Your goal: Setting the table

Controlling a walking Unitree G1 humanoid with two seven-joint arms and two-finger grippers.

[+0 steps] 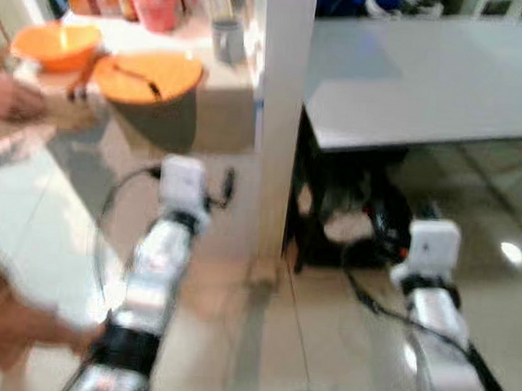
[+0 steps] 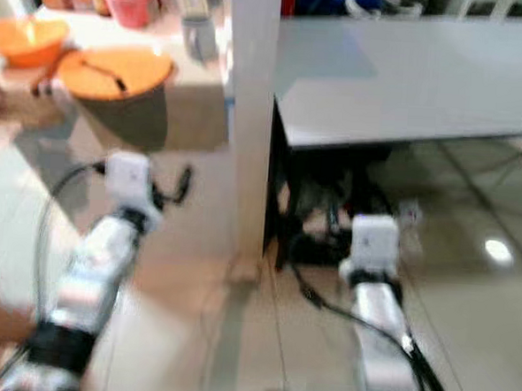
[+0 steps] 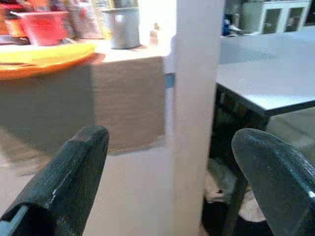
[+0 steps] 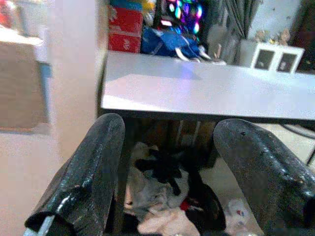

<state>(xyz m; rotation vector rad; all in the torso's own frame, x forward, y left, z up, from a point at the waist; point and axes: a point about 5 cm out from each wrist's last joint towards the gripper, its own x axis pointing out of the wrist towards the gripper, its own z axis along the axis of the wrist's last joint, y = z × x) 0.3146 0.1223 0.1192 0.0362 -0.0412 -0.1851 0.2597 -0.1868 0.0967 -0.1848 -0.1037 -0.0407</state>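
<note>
In the left wrist view the left gripper (image 3: 167,177) is holding its two black fingers (image 3: 69,182) wide apart with nothing between them, and they are pointing at a white pillar (image 3: 197,113) with a counter surface (image 3: 128,51) off to one side. In the right wrist view the right gripper (image 4: 170,182) is likewise showing its fingers (image 4: 93,167) spread and empty, and they are pointing at the edge of the grey dining surface (image 4: 206,93), over a dark heap of cloth and bags on the floor (image 4: 167,196) beneath it.

From the head views, blurred as though the robot is walking, both silver arms are reaching forward and low, well short of either surface. The dishes for the task are sitting on the counter surface ahead and to the robot's left: a wide orange plate (image 1: 149,75) with something dark lying across it, and a smaller orange bowl (image 1: 57,44) just beyond it, with a grey cup (image 1: 226,39) and a red pot (image 1: 157,12) farther back. A person's hand (image 1: 10,99) is hovering close by the plate and bowl.

The deciding relation is this: the plate and bowl are lying up and to the left of the left fingers, on the far side of the pillar from the grey surface, so the left arm is the nearer one for a pick, I judge, while the bare grey surface ahead of the right arm is waiting to receive them.
</note>
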